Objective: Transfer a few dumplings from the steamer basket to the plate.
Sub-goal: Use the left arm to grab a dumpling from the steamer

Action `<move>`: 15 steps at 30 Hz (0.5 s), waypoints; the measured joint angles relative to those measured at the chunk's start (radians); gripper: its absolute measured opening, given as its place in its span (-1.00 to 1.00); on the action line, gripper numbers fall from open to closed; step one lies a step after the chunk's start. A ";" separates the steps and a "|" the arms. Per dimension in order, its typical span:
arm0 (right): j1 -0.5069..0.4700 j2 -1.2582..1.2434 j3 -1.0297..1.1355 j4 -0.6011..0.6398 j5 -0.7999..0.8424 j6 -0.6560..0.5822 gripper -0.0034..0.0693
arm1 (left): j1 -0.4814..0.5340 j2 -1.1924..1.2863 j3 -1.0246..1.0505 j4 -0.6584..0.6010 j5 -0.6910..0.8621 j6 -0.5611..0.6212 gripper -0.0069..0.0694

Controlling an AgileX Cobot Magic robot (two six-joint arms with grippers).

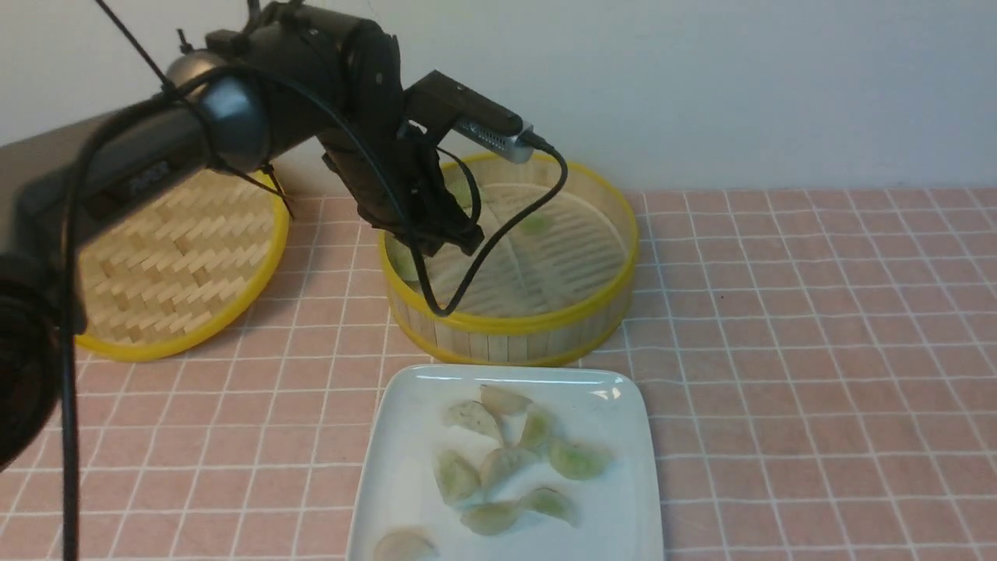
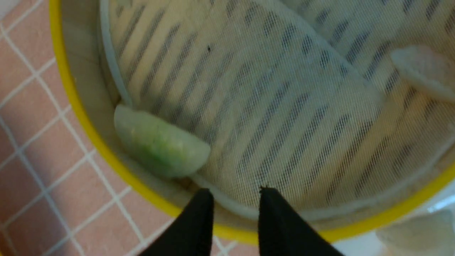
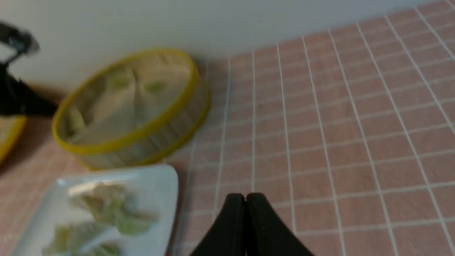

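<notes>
We see the left gripper (image 2: 235, 192), jaws slightly apart and empty, over the steamer basket (image 1: 514, 323) at upper centre. The right gripper (image 3: 245, 196) has its jaws pressed together. The arm marking (image 1: 148, 181) is too blurred to read.

Flat woven lid (image 1: 179, 261), yellow-rimmed, at nine o'clock of the front view, resting on a pink cloth (image 1: 818, 351) ruled with white grid lines and spread from three o'clock round to six. Plain pale wall (image 1: 740, 86) at twelve o'clock, meeting the cloth's far edge.

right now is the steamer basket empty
Not empty: a green dumpling lies against the steamer basket wall, a whitish dumpling across the liner.
</notes>
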 joint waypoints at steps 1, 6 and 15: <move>0.000 0.022 -0.009 -0.002 0.022 -0.005 -0.94 | 0.000 0.004 -0.001 0.001 -0.006 0.000 -0.20; 0.000 0.204 -0.158 0.010 0.154 -0.110 -0.94 | 0.000 0.088 -0.004 0.103 -0.092 0.003 0.29; 0.000 0.223 -0.169 0.092 0.153 -0.178 -0.94 | 0.000 0.156 -0.005 0.186 -0.148 -0.005 0.39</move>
